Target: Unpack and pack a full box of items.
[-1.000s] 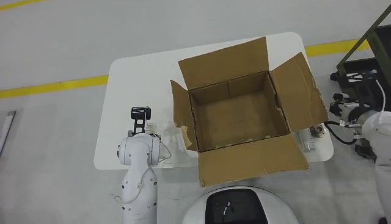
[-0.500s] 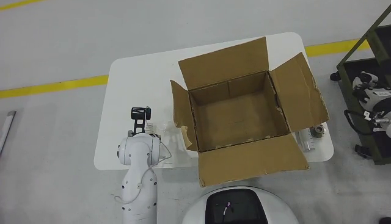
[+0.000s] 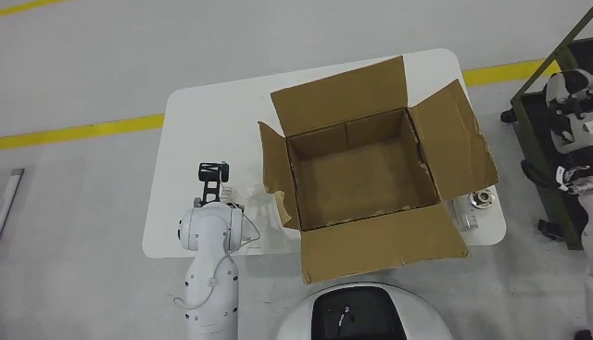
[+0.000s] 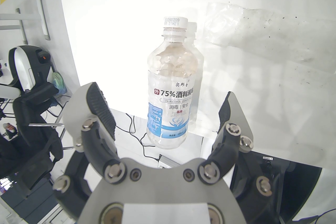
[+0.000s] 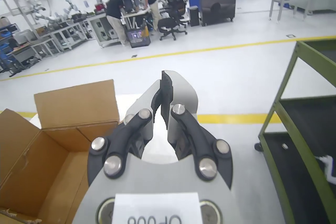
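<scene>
An open cardboard box [image 3: 363, 169] stands empty in the middle of the white table [image 3: 199, 127]; its far flap also appears in the right wrist view as the box [image 5: 76, 101]. A clear bottle [image 4: 170, 83] with a white cap lies on its side on the table, its shadow right beside it. My left gripper [image 4: 164, 101] is open, one finger on each side of the bottle, not touching it. In the top view the left gripper [image 3: 215, 173] sits at the table's front left, beside the bottle [image 3: 252, 193]. My right gripper [image 5: 163, 93] is shut on nothing, off the table's right side.
A green cart [image 3: 556, 81] with black shelves stands right of the table, close to the right arm [image 3: 567, 99]. A small round item [image 3: 481, 196] and a clear item [image 3: 460, 213] lie near the table's right edge. A clear plastic bag [image 4: 249, 30] lies past the bottle.
The right arm has swung away from the table's right edge, outward and toward the green cart. The left arm and the bottle have not moved.
</scene>
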Action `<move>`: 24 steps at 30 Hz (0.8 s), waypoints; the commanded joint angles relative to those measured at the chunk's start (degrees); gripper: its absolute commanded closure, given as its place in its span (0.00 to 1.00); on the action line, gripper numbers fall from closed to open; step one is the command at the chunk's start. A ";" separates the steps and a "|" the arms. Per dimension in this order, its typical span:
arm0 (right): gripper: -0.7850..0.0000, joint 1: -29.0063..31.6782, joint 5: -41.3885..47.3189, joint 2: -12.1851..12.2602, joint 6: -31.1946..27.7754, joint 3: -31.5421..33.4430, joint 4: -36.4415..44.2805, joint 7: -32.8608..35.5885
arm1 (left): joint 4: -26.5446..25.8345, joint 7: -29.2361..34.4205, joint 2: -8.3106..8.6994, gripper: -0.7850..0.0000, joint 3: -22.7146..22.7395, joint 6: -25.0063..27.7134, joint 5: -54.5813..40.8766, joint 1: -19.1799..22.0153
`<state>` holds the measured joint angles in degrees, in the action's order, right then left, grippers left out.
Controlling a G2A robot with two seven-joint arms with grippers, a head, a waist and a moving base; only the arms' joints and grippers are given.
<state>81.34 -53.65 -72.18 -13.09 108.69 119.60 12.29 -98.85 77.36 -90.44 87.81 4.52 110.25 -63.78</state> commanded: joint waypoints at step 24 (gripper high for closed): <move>1.00 -2.02 -0.45 0.70 -2.06 -5.91 -0.52 -0.25 | -7.45 8.72 1.93 0.00 7.67 13.68 -11.60 -3.37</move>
<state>79.34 -54.01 -71.49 -15.19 102.90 119.20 12.10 -106.53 85.87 -88.62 95.05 18.47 98.86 -67.06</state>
